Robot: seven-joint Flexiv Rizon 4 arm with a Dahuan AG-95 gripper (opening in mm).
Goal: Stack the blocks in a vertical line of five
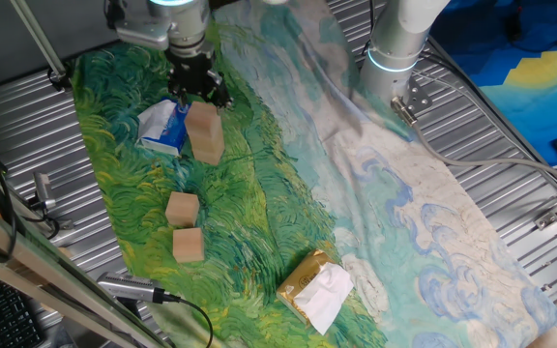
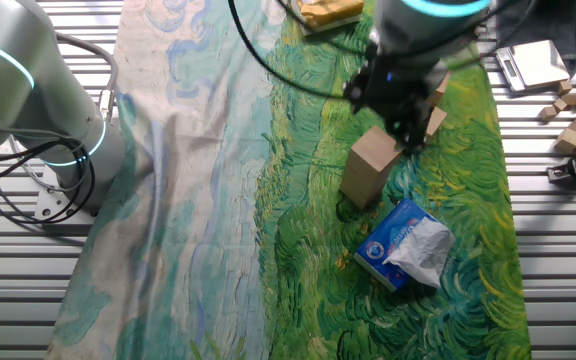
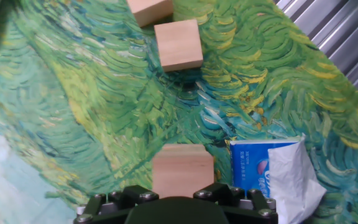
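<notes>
Claw [image 1: 197, 94] directly above block stack [image 1: 205, 133]; whether clamped or apart, cannot tell.

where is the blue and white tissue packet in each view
One fixed view: the blue-and-white packet lies upper left, just left of the block stack under the gripper.
The other fixed view: the packet lies lower centre-right, below and right of the stack.
Hand view: the packet lies at the bottom right, right of the stack's top.
Shared landmark: the stack beside it.
</notes>
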